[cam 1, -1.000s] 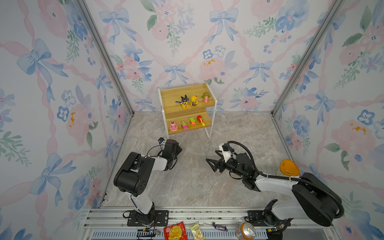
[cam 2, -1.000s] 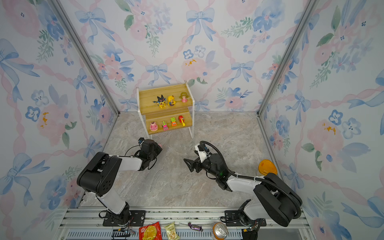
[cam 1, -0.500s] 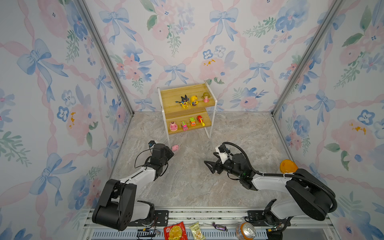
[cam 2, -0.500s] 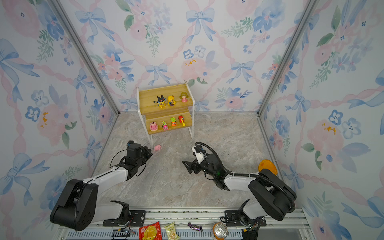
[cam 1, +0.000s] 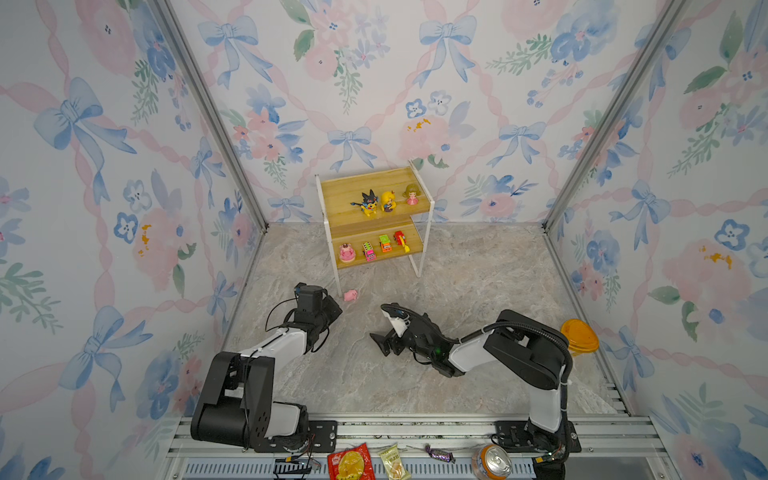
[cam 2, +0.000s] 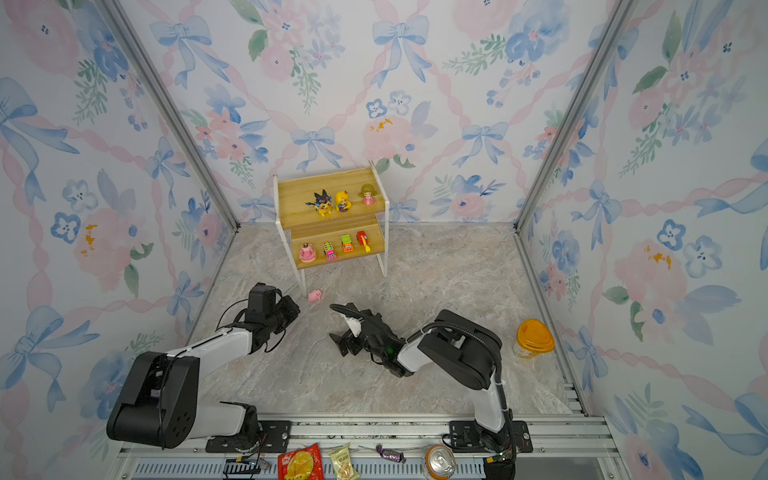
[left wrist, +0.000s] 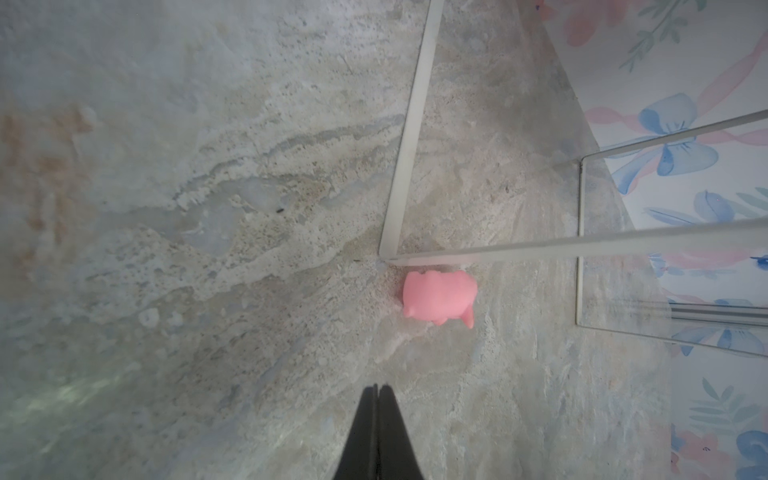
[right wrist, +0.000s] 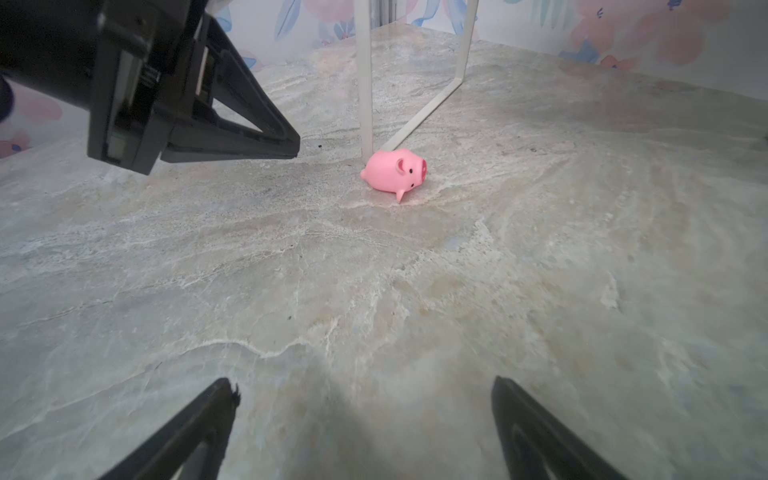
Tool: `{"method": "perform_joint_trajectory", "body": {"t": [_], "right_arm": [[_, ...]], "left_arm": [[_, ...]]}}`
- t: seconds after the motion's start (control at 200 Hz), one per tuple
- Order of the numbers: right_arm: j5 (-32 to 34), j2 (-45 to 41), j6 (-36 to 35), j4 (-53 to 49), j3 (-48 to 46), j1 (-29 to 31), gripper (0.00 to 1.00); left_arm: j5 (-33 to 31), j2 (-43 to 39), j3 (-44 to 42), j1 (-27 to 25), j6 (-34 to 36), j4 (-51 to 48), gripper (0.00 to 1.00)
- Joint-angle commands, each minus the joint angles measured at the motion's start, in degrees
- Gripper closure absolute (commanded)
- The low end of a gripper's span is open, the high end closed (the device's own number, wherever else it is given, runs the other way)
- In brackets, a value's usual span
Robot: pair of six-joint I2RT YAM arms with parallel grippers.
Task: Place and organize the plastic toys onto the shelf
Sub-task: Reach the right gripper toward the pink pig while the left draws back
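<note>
Looking from the left side first: left gripper [left wrist: 376,388] low over the tabletop [cam 1: 478,274], tips pressed nearly together, pinching nothing, aimed toward the pink pig [left wrist: 439,300]. Pig lying on its side on the tabletop, not on the shelf [cam 1: 345,195], just beside the foot of the front white leg [right wrist: 365,83], maybe touching it; cannot tell for sure. Probably risky here: by advancing with such closed tips, only pushing the round, smooth pig away, rolling it under the lower board or behind the leg, harder to reach afterwards. Also possible when opening so near the leg: catching the leg between the tips together with the pig, or knocking it, shaking the shelf and tipping the standing black-yellow figure [cam 1: 369,203] on the upper board. Further right, right gripper [right wrist: 361,384] spread wide, empty, facing the same pig from the other side. Danger of collision between both grippers if sent to the pig together; better to send only one.
</note>
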Motion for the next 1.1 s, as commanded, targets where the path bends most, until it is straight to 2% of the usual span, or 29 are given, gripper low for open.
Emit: {"method": "perform_joint_trajectory", "body": {"t": [0.0, 0.11, 0.16, 0.355, 0.455, 0.555, 1.095], "right_arm": [[7.3, 3.2, -1.7, 2.3, 7.0, 1.1, 0.02], [9.7, 7.0, -1.3, -1.8, 13.2, 1.0, 0.03], [10.7, 8.7, -1.3, -3.9, 15.9, 0.9, 0.03], [11.8, 13.8, 0.2, -11.6, 25.1, 0.1, 0.03], [13.2, 15.9, 0.1, -15.5, 29.4, 0.0, 0.03], [13.0, 17.3, 3.0, -18.8, 32.5, -0.9, 0.03], [12.3, 22.6, 5.7, -37.1, 47.1, -1.6, 0.03]], "left_arm": [[1.9, -2.5, 3.9, 1.6, 5.4, -4.8, 0.66], [1.7, -5.2, 6.6, 3.7, 10.1, -10.3, 0.34], [2.8, -6.0, 8.0, 4.9, 11.5, -12.4, 0.23], [7.8, -9.0, 10.3, 7.7, 14.1, -13.5, 0.09], [9.5, -9.6, 10.6, 8.4, 14.6, -13.4, 0.05], [11.2, -9.8, 10.8, 8.8, 14.5, -13.4, 0.02], [14.9, -13.4, 7.3, 11.0, 13.2, -10.2, 0.02]]}}
